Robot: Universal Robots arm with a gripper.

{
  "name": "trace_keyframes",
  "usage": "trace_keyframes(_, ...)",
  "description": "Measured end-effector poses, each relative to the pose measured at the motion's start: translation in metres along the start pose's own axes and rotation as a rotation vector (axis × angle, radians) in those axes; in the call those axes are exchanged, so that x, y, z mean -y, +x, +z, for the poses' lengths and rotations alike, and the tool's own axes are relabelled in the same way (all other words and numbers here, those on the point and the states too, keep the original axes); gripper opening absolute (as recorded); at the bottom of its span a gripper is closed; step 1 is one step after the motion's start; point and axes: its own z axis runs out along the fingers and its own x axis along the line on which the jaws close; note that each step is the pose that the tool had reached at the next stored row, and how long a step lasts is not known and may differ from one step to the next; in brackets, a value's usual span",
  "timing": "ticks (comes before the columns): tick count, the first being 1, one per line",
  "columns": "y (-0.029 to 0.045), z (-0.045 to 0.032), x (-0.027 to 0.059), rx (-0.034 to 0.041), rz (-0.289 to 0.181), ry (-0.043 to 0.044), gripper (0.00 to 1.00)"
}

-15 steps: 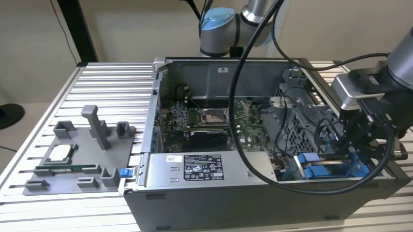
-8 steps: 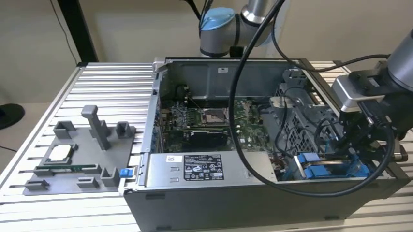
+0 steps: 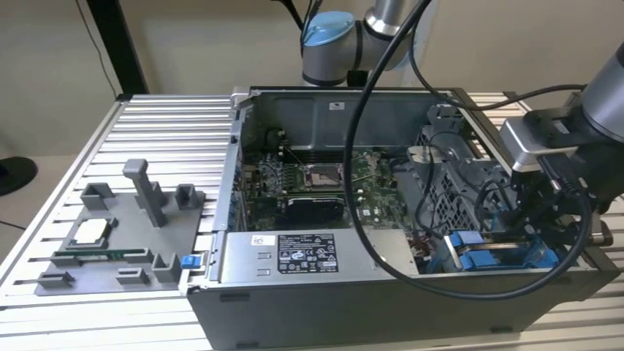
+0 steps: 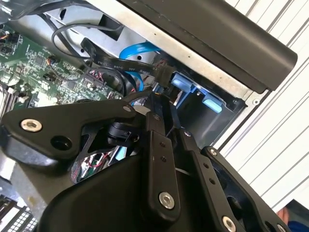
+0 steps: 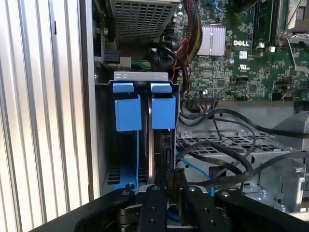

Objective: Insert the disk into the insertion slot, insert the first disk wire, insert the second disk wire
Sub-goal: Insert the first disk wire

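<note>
The disk [image 5: 164,113] is already sitting upright in the insertion slot [image 5: 140,76], in the blue carrier that is standing nearer the motherboard [image 5: 241,63], so the work is now turning on the wires. The pincer [image 5: 170,187] is reaching down at the disk's rear edge among loose black leads. In the second wrist view its tip is lying just beside the plug [image 4: 164,75] of a flat black cable [image 4: 111,62], with a blue cable [image 4: 140,48] curving close behind; these are probably the two disk wires. The pincer is clenched, but whether on a plug I cannot tell, since its own black links are covering the tip. To do this step well, the plug should be travelling square to the disk's socket, keyed side matched, and pushed straight along the disk rather than cocked to one side. The grip is better placed on the plug body than on the cable. The slack leads are crowding the bay and could be getting trapped under the plug, so they are worth keeping out of the way. A hard push could also be shifting the carrier on its rails. As for writing, a white printed label [image 3: 307,254] is lying on top of the grey power-supply box [image 3: 244,267], white lettering is running along the flat black cable, and a white maker's mark is sitting on the motherboard beside a silver heat sink [image 5: 214,41].
</note>
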Motion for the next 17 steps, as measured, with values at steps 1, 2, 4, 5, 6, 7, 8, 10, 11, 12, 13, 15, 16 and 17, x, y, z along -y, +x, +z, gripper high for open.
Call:
trace_keyframes(1, 0.0, 0.0002, 0.0, -0.0001, 0.0, 0.0, 0.0)
trace_keyframes(2, 0.0001, 0.0004, -0.0001, -0.0001, 0.001, 0.0001, 0.0)
trace_keyframes(4, 0.0001, 0.0005, -0.0002, -0.0003, 0.002, 0.0003, 0.0)
trace_keyframes(5, 0.0001, 0.0006, -0.0002, -0.0003, 0.003, 0.0005, 0.0)
trace_keyframes(6, 0.0, 0.0008, -0.0002, -0.0002, 0.004, 0.0006, 0.0)
trace_keyframes(7, -0.0001, 0.0011, -0.0003, -0.0001, 0.004, 0.0007, 0.0)
trace_keyframes(8, -0.0002, 0.0012, -0.0003, -0.0002, 0.005, 0.0008, 0.0)
trace_keyframes(10, -0.0004, 0.0016, -0.0004, -0.0006, 0.007, 0.0011, 0.0)
trace_keyframes(11, -0.0005, 0.0019, -0.0004, -0.0008, 0.008, 0.0012, 0.0)
trace_keyframes(12, -0.0004, 0.0023, -0.0004, -0.0012, 0.009, 0.0014, 0.0)
trace_keyframes(13, -0.0004, 0.0028, -0.0005, -0.0015, 0.011, 0.0017, 0.0)
trace_keyframes(15, 0.0, 0.0047, -0.0006, -0.0018, 0.014, 0.0023, 0.0)
trace_keyframes(16, 0.0002, 0.0061, -0.0007, -0.0013, 0.016, 0.0025, 0.0)
trace_keyframes(17, 0.0003, 0.0072, -0.0008, -0.0015, 0.018, 0.0028, 0.0)
